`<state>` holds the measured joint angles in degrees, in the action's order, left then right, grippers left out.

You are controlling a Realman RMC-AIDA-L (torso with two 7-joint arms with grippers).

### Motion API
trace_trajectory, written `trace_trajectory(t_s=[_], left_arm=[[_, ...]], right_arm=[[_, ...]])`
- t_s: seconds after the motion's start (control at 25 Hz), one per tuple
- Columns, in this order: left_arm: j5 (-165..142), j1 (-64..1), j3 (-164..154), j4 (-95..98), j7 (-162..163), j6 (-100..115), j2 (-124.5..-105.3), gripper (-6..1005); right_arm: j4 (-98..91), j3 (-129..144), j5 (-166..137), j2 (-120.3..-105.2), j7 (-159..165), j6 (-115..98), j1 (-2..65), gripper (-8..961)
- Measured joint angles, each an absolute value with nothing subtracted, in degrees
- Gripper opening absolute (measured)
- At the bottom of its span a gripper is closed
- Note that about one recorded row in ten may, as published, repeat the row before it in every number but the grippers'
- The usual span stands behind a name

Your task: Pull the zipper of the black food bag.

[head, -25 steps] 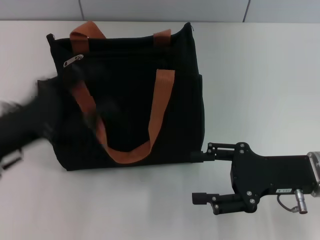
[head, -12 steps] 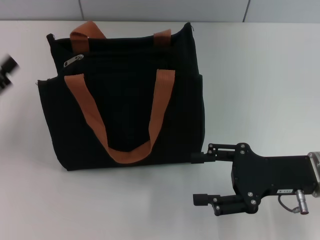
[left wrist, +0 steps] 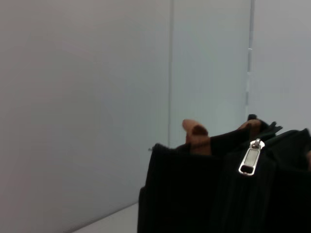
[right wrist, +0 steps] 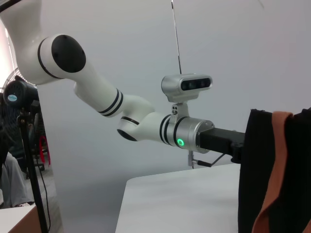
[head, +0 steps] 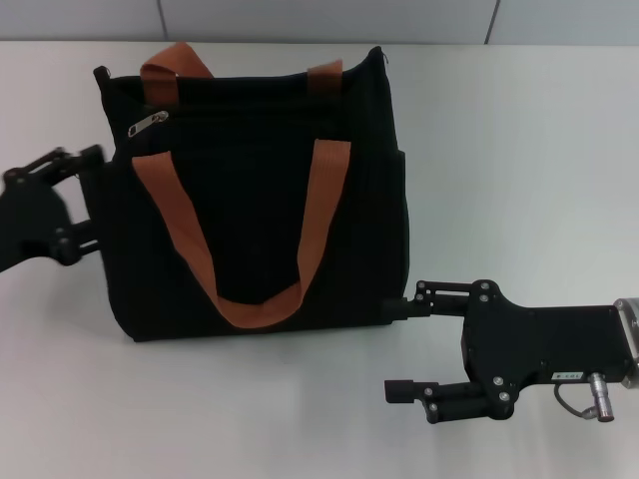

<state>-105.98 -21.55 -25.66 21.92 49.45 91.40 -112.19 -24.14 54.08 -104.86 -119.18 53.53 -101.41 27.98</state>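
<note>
Zipper sits near the top left corner of the black food bag — tiny silver tab, probably slippery, so pinch its flat end. Bag looks soft and floppy. Left gripper spread open beside it — right gripper open too, one finger touching the bottom corner.

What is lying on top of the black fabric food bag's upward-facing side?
On the black fabric food bag lie an orange-brown webbing loop handle and, near its top edge, the small silver zipper pull tab. The bag's inside is hidden. Left gripper sits beside it; right gripper at its bottom corner.
</note>
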Motion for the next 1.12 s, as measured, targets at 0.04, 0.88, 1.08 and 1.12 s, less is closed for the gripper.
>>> trace_trajectory(t_s=[0.04, 0.88, 1.08, 1.12], left_arm=[[-106.3, -22.0, -25.7, 22.0, 49.2, 91.4, -112.39, 745], [-105.5, -22.9, -17.9, 22.3, 40.1, 92.9, -114.01, 642], [-105.3, -22.6, -17.5, 22.3, 39.8, 93.0, -114.17, 574], [-105.3, -22.6, -17.5, 22.3, 39.8, 93.0, -114.17, 524]], right_arm=[[-24.1, 54.1, -104.9, -119.18, 53.5, -101.4, 28.0, 754], [-24.2, 53.8, -104.6, -119.18, 53.7, -101.2, 28.8, 754], [-24.1, 53.8, -104.6, -119.18, 53.8, -101.7, 29.4, 754], [-24.1, 53.8, -104.6, -119.18, 53.8, -101.7, 29.4, 755]])
